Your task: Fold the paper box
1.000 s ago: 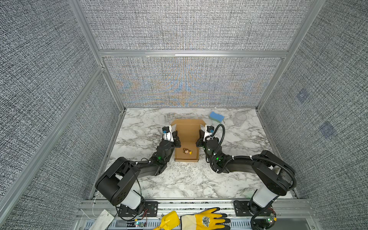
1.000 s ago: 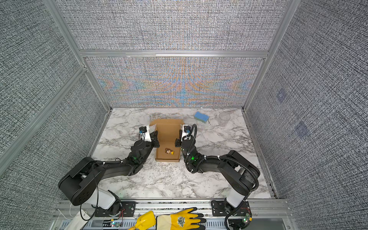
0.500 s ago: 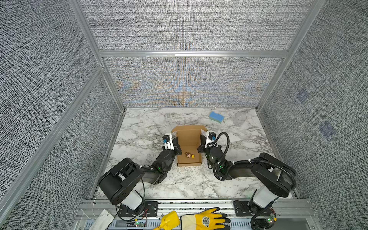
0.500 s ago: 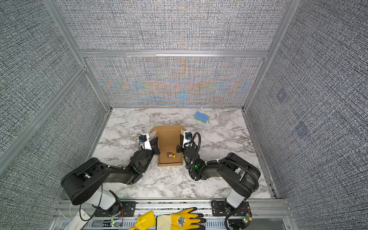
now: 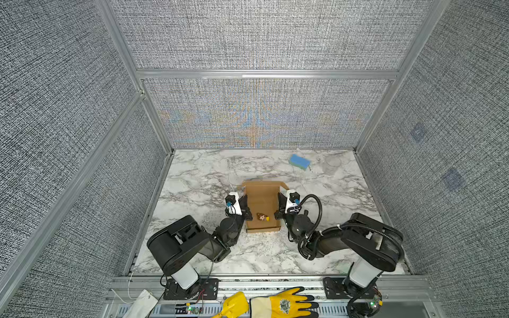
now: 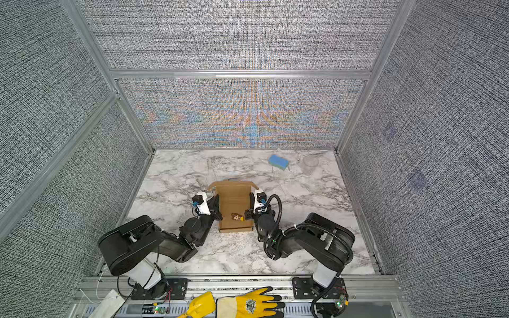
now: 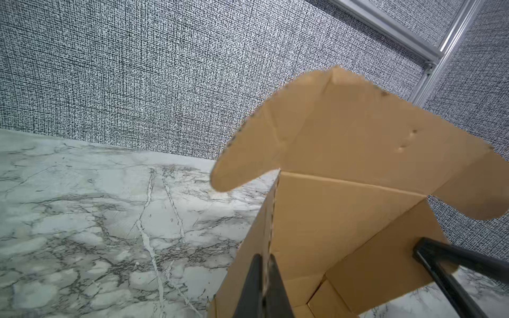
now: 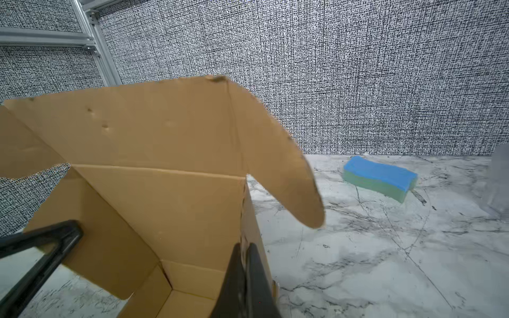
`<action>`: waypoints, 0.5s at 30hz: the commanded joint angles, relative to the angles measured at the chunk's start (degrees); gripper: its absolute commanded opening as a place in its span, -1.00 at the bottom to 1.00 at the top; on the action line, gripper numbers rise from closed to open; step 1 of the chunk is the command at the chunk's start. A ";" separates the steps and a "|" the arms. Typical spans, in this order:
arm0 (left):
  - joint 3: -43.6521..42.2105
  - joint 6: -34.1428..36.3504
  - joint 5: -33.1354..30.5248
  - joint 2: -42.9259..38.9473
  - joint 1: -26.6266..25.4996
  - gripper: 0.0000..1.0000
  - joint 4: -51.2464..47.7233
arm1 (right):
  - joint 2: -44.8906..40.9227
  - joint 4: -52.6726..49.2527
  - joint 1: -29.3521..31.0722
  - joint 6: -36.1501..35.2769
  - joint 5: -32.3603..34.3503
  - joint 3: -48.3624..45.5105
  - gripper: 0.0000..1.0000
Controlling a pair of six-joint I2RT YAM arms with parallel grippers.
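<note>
my left pincer (image 7: pixel 264 275) is clamped on the left side wall of the paper box (image 5: pixel 261 199), with the cardboard edge caught between its two black fingers (image 7: pixel 249 291). my right pincer (image 8: pixel 243 265) pinches the opposite wall the same way. the box sits upright on the marble surface (image 5: pixel 203 176), about midway across, between my two arms, its top open. its lid (image 7: pixel 358 132) stands up at the far wall, rounded ear flaps spread to either side. a small brown and yellow figure (image 5: pixel 263 217) lies on the box floor. a blue sponge (image 5: pixel 299 161) lies well apart, near the back wall on my right.
</note>
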 commanded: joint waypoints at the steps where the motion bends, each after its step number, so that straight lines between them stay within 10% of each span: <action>1: -0.75 0.31 0.10 2.85 -1.77 -0.95 8.38 | 0.40 -0.10 0.83 0.67 -1.11 -0.91 -1.00; 15: -2.64 -1.69 -4.91 5.31 -6.74 -0.95 8.48 | 3.57 5.38 2.10 0.91 -1.74 -4.31 -1.00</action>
